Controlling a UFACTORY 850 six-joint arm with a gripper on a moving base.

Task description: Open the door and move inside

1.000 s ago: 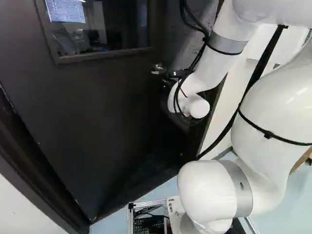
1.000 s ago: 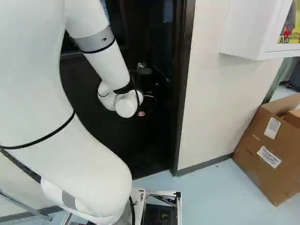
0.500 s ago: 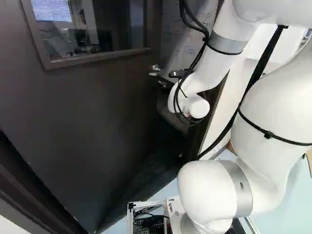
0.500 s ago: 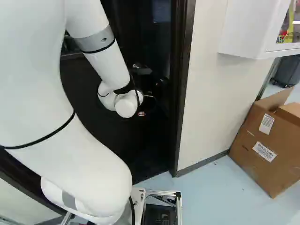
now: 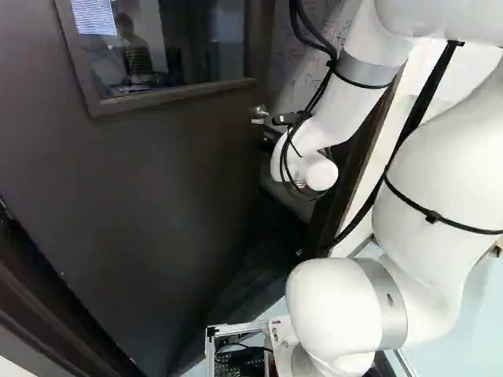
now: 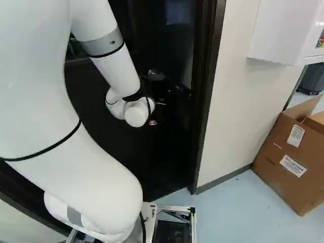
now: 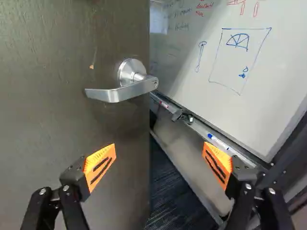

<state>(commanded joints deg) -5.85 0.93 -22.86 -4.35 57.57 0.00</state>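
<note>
on the pale floor point(image 6: 228, 220) sits an opened cardboard box point(image 6: 286, 162); hand point(image 5: 272, 137) released.

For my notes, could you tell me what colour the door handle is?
The handle is silver, clearest in the wrist view.

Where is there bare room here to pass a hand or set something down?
To pass a hand: between the open gripper's fingers, or between the door's edge and the whiteboard, above dark carpet. To set down: pale floor between base frame and cardboard box. Crowded: the tray with markers.
</note>
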